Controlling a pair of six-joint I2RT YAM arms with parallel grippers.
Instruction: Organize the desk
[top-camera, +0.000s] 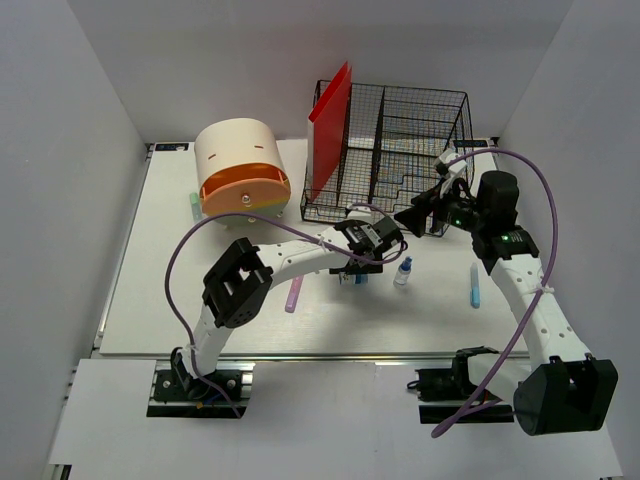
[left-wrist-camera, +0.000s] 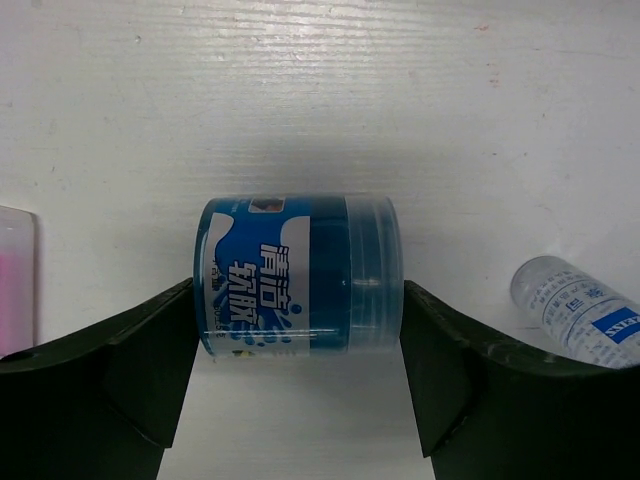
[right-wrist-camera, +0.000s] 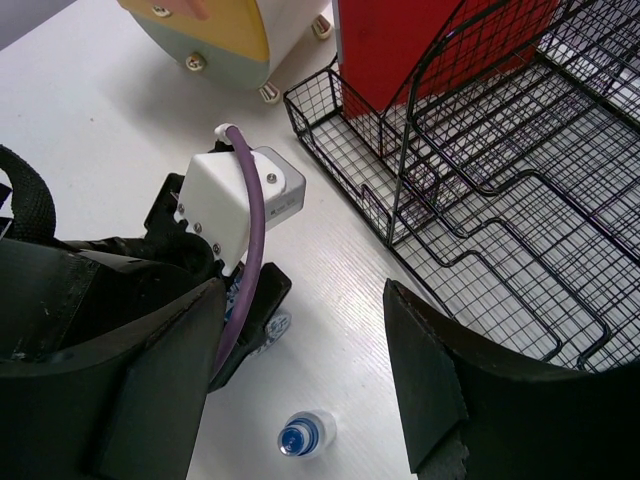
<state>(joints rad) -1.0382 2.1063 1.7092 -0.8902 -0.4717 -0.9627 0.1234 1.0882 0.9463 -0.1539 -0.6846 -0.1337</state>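
Observation:
The white desk (top-camera: 150, 300) holds several loose items. My left gripper (top-camera: 358, 266) is low over its middle, with its jaws against both ends of a blue clear-lidded jar (left-wrist-camera: 298, 275) that lies on its side on the desk (left-wrist-camera: 300, 80). The jar sits at the fingertips (left-wrist-camera: 175, 330). My right gripper (top-camera: 415, 216) is open and empty, above the desk by the front of the black wire basket (top-camera: 400, 150). In the right wrist view its fingers (right-wrist-camera: 450, 390) frame a small upright blue-capped bottle (right-wrist-camera: 305, 435) and the left wrist's white housing (right-wrist-camera: 235, 200).
The small bottle (top-camera: 403, 272) stands right of the jar and also shows in the left wrist view (left-wrist-camera: 575, 310). A pink marker (top-camera: 293, 294), a blue pen (top-camera: 475, 284) and a green item (top-camera: 196, 205) lie on the desk. A cream-and-orange drawer box (top-camera: 240, 165) and a red folder (top-camera: 330, 130) stand at the back.

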